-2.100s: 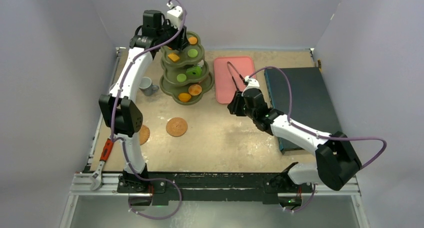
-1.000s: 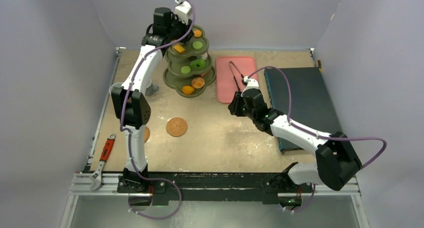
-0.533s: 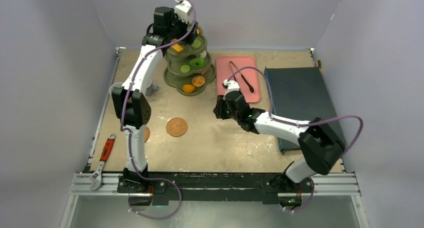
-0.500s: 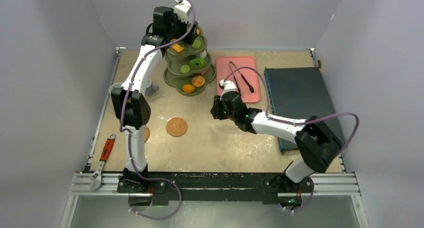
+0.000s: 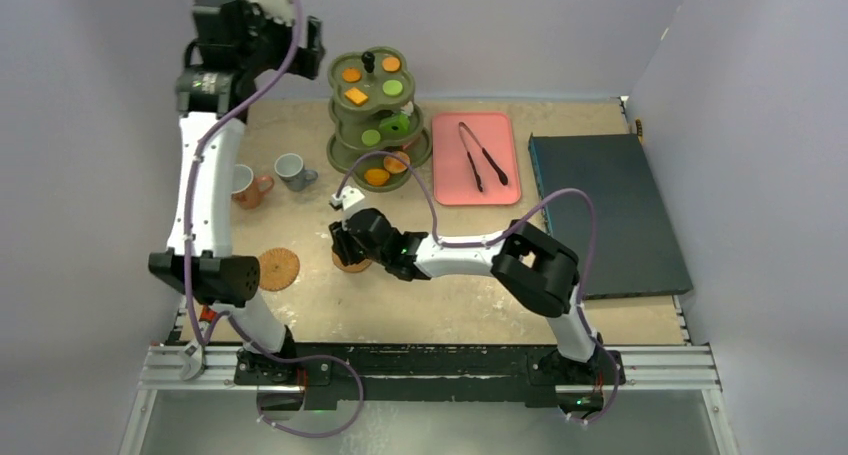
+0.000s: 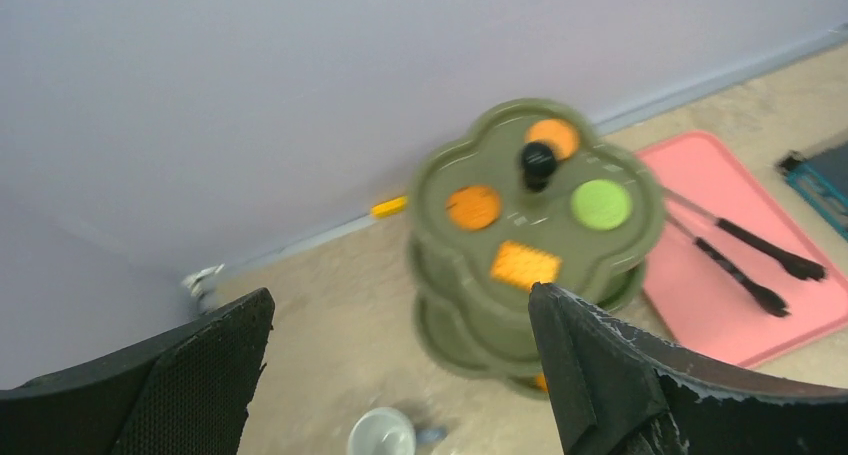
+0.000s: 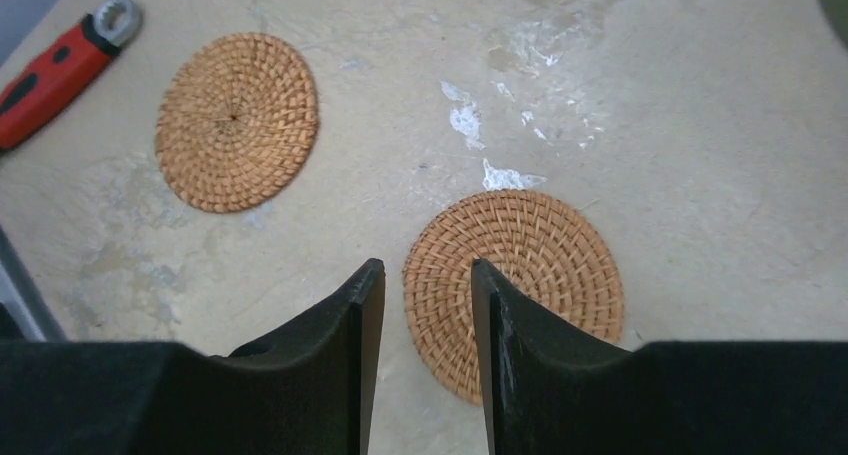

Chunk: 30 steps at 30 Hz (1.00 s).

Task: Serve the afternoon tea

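The olive three-tier stand (image 5: 350, 117) (image 6: 470, 320) stands at the back of the table with orange pastries (image 6: 473, 206) and a green pastry (image 6: 601, 204) on its top tier. My left gripper (image 5: 312, 37) (image 6: 400, 293) hangs high to the stand's left, wide open and empty. A terracotta cup (image 5: 245, 186) and a grey-blue cup (image 5: 293, 170) stand left of the stand. My right gripper (image 5: 345, 243) (image 7: 427, 267) hovers low over the left edge of a brown coaster (image 7: 530, 275), jaws slightly apart and holding nothing. A second coaster (image 5: 278, 268) (image 7: 237, 120) lies further left.
A pink tray (image 5: 450, 180) with black tongs (image 5: 482, 155) lies right of the stand. A dark blue box (image 5: 610, 210) fills the right side. A red-handled wrench (image 7: 60, 65) lies near the left front edge.
My left gripper opened, let go of the stand's top and rose up to the left. My right arm swung left from the pink tray to the coaster.
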Each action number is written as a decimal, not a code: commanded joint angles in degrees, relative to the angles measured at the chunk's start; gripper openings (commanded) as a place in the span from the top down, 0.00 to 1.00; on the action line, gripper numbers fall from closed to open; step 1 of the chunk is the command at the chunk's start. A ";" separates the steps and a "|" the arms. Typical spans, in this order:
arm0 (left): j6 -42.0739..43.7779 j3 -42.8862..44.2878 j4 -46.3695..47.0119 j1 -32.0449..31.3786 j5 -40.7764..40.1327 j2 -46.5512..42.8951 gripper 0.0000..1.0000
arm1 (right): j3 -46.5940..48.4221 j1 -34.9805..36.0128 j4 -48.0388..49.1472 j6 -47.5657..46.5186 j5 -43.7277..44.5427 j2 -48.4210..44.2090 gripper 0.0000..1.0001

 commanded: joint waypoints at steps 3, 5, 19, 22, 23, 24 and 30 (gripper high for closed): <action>-0.67 -5.20 -10.03 6.32 -1.86 -4.85 0.01 | 1.18 -0.51 1.69 -0.26 0.95 4.78 0.61; -0.13 -7.22 -10.31 6.34 -2.78 -6.71 0.01 | -0.63 -0.50 1.39 1.03 1.43 4.53 0.62; 5.78 -13.38 -16.53 6.33 1.07 -11.53 0.01 | -21.19 -2.68 -2.13 6.14 9.54 -6.63 0.69; 13.12 -17.04 -19.52 6.35 0.90 -13.08 0.01 | -28.48 -5.43 -1.48 7.96 10.08 -11.69 0.70; 15.35 -19.48 -20.04 6.33 0.73 -14.00 0.01 | -30.16 -6.27 -0.94 8.29 9.92 -13.20 0.70; 17.93 -22.16 -20.17 6.33 0.51 -15.09 0.01 | -31.65 -6.83 -0.57 8.36 9.98 -14.65 0.70; 20.94 -32.49 -16.16 8.55 -2.06 -18.85 0.01 | -27.81 -4.58 -0.31 4.35 13.52 -18.61 0.69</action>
